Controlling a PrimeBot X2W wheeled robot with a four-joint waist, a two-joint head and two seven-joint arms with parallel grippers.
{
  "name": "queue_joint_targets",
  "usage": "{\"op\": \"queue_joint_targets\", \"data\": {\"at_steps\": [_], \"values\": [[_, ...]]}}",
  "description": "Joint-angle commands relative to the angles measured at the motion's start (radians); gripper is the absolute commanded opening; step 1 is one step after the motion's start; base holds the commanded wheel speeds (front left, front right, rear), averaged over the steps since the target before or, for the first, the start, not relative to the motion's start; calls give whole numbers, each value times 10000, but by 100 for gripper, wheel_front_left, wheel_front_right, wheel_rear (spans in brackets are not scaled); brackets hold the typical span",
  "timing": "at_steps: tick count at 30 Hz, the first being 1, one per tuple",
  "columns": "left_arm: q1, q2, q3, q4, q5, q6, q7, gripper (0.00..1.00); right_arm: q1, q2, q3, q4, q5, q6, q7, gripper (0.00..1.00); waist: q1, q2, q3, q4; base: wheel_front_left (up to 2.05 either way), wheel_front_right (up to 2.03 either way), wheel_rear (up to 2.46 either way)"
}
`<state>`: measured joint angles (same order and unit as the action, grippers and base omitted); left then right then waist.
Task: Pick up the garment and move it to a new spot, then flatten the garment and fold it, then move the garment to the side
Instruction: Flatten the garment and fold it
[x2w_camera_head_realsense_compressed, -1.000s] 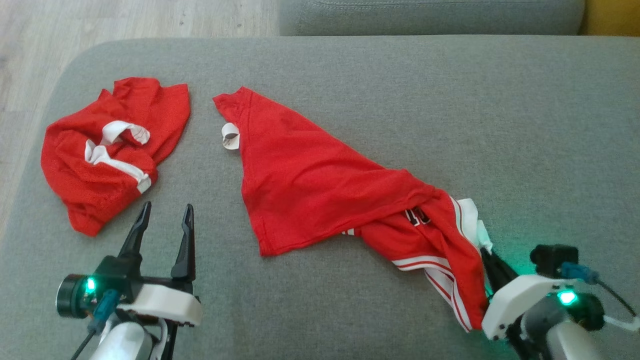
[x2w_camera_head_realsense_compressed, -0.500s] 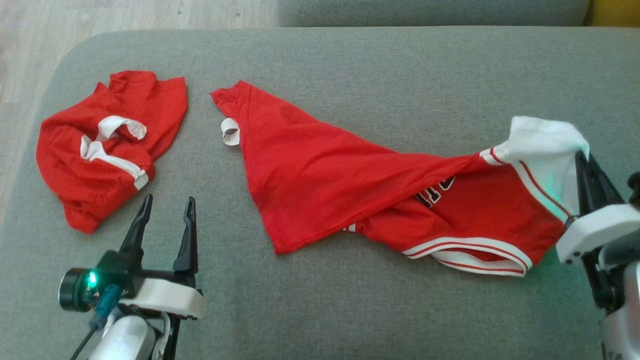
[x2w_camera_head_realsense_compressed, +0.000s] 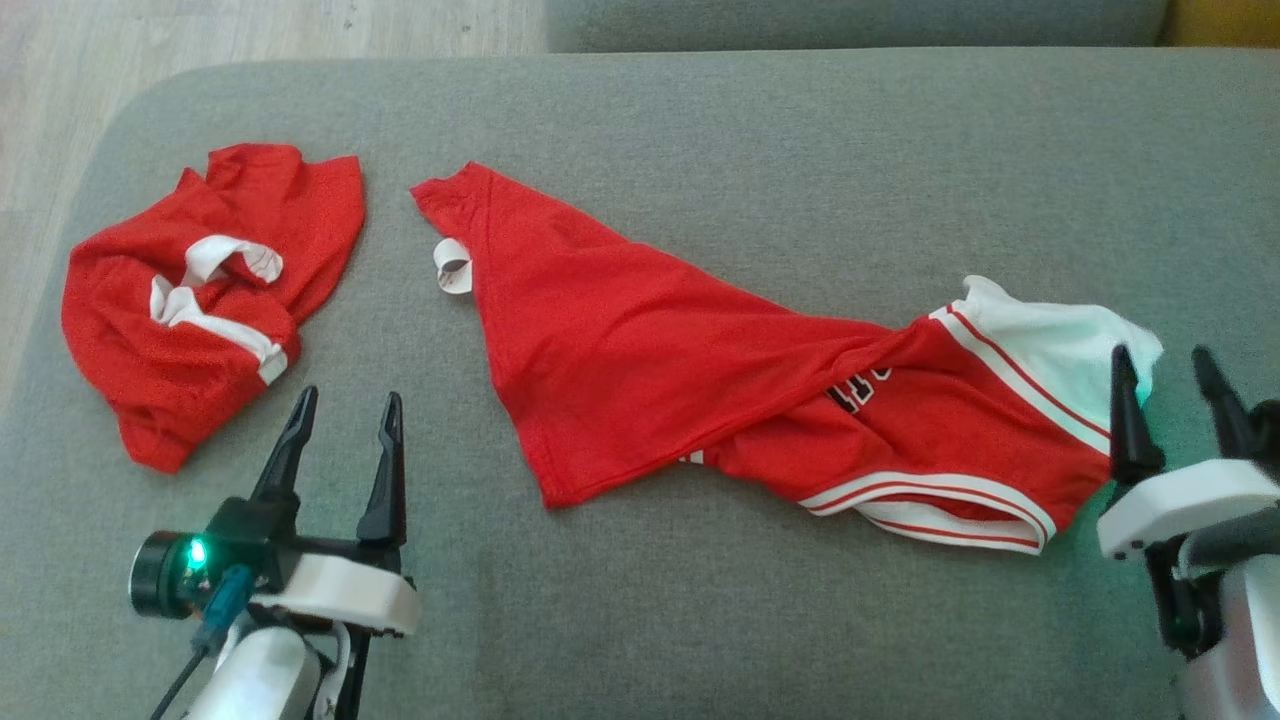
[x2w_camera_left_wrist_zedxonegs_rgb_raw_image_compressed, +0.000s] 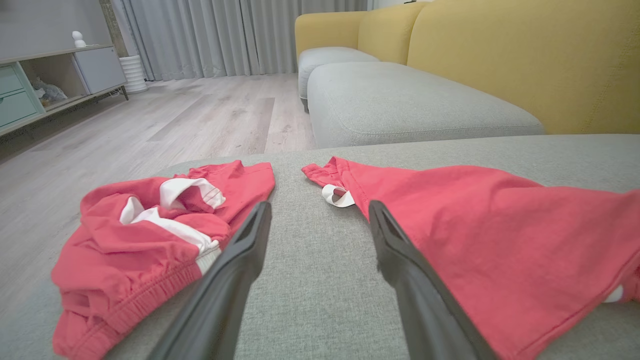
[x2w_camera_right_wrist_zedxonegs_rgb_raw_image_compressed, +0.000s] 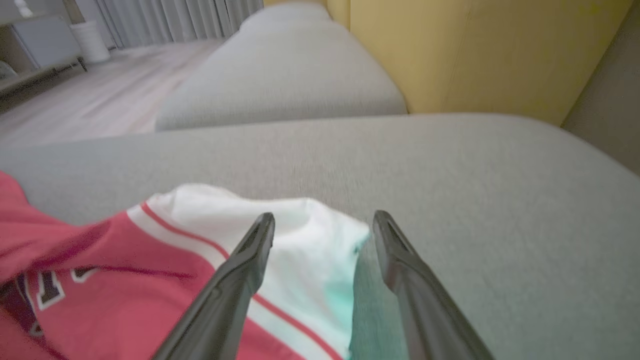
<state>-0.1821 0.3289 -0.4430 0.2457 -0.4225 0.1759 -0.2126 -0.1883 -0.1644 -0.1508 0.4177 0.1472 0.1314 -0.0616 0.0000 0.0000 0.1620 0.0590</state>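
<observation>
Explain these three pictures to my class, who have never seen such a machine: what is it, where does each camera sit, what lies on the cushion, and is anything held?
This is a wheeled robot with two arms, each ending in a two-fingered pincer. One picture looks down from its head: the left pincer is at lower left, the right pincer at lower right. The other two come from cameras on each wrist, looking along that arm's dark fingers. On the grey cushion lie a stretched-out red jersey with white trim and, to its left, a crumpled red garment. Both pincers are open, so nothing is held; the right one sits by the jersey's white end.
</observation>
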Motion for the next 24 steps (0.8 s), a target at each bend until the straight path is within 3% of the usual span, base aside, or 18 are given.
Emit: {"op": "queue_joint_targets", "data": {"at_steps": [1,14,24], "values": [[-387,203,424,-262,-53,86,-98,100,40,-62,144,-690,-118,-7,-294,100,0,0,-36,-50,0,0,0],[-114,299,334,-468,12,352,-48,100,1965,805,861,-5538,-362,-7,682,100,0,0,-385,-183,0,0,0],[-24,431,236,-616,36,465,153,100,2719,1038,1086,-6511,-216,-7,1265,100,0,0,-461,-263,0,0,0]]}}
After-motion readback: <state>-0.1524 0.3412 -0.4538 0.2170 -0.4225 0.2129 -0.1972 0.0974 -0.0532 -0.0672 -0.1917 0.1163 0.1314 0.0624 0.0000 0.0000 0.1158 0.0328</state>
